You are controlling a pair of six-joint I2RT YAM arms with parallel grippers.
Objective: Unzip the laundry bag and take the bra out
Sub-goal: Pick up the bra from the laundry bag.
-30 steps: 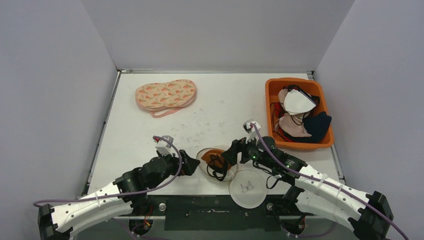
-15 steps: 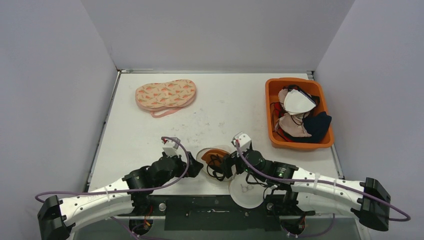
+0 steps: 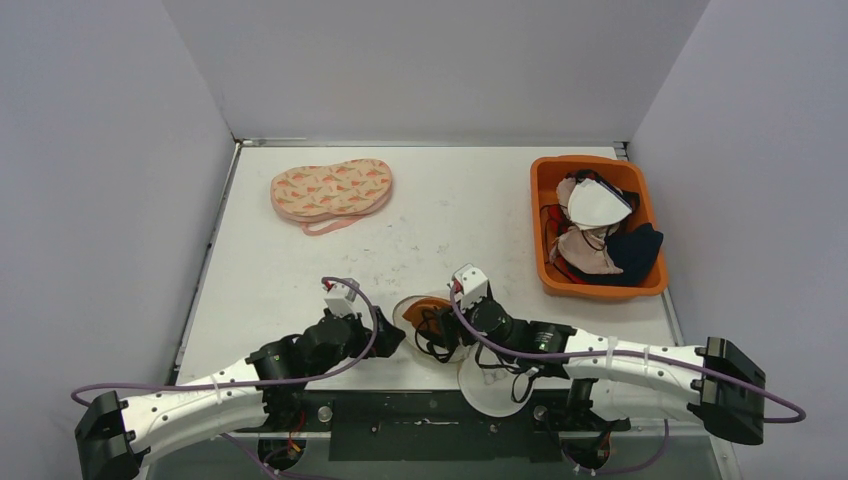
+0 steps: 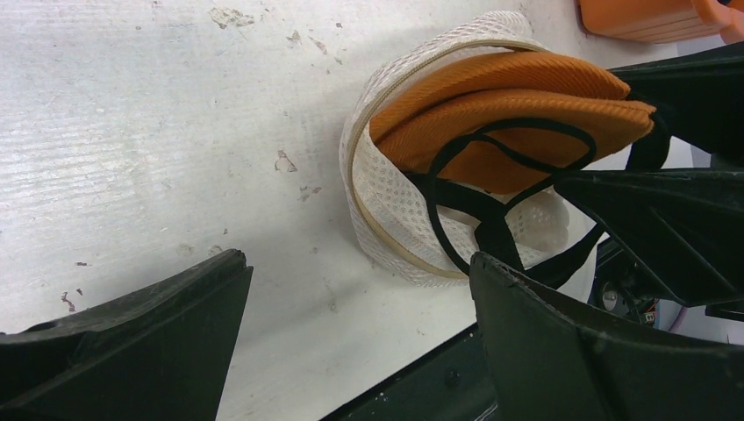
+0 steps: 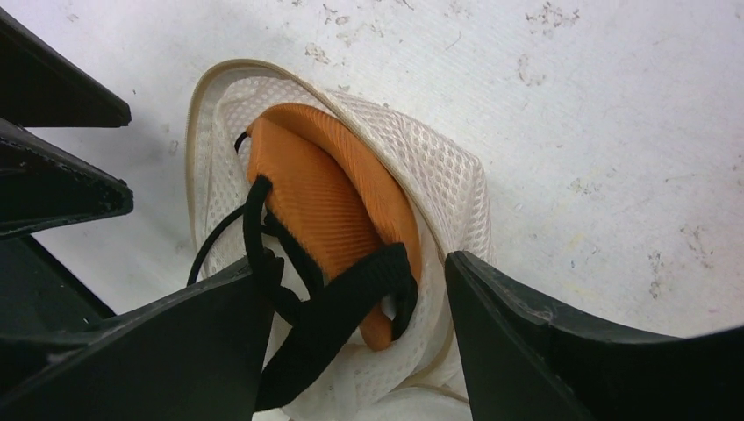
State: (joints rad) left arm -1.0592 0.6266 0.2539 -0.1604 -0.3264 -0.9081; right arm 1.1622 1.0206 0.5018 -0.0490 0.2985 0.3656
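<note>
Item: laundry bag (image 3: 408, 312), white mesh, at the middle of the table's (image 3: 450, 220) near edge between the two arms. Its zip tape (image 5: 197, 158) gapes, so the unzipping looks done. Contents: bra (image 5: 325, 210), orange cups with black straps (image 5: 254, 228), half out of the bag's mouth but not yet clear of the mesh. Change over the last second: the right arm has dropped its raised wrist and lowered the right gripper (image 5: 351, 267) over the bag's open mouth. The left gripper (image 4: 360, 261) edged forward a little and then held, and the bag itself has barely shifted. Reading: the work has likely moved on to pulling the bra out, with the right arm lining up a grip. Right jaws: apart, straddling the bra's near end. One finger touches the black strap and the other stands just beside the mesh, with nothing clamped yet. Left jaws: wide apart, holding nothing, with the bag's open mouth just ahead of them. Also present: an orange bin (image 3: 540, 230) of garments at the right edge.
</note>
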